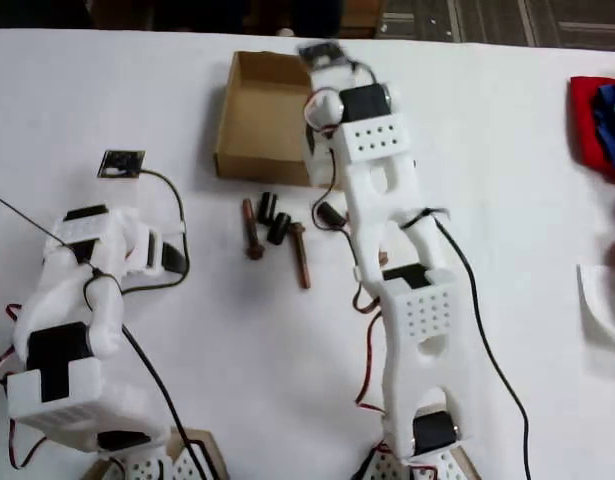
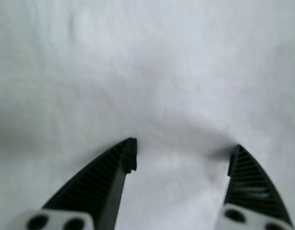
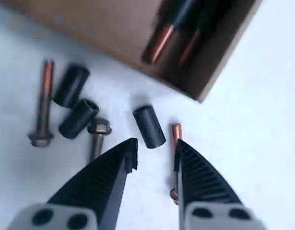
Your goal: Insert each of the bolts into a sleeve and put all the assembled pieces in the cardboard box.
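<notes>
Just ahead of right gripper (image 3: 154, 153), half-open and empty: loose sleeve (image 3: 148, 126), bolt (image 3: 176, 133) partly under one finger. Risk: closing pinches both, or kicks the round sleeve rolling.

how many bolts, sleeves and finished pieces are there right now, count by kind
loose bolts: 3
loose sleeves: 3
assembled pieces in the cardboard box: 2, as far as the blur lets me tell
total: 8 pieces
</notes>
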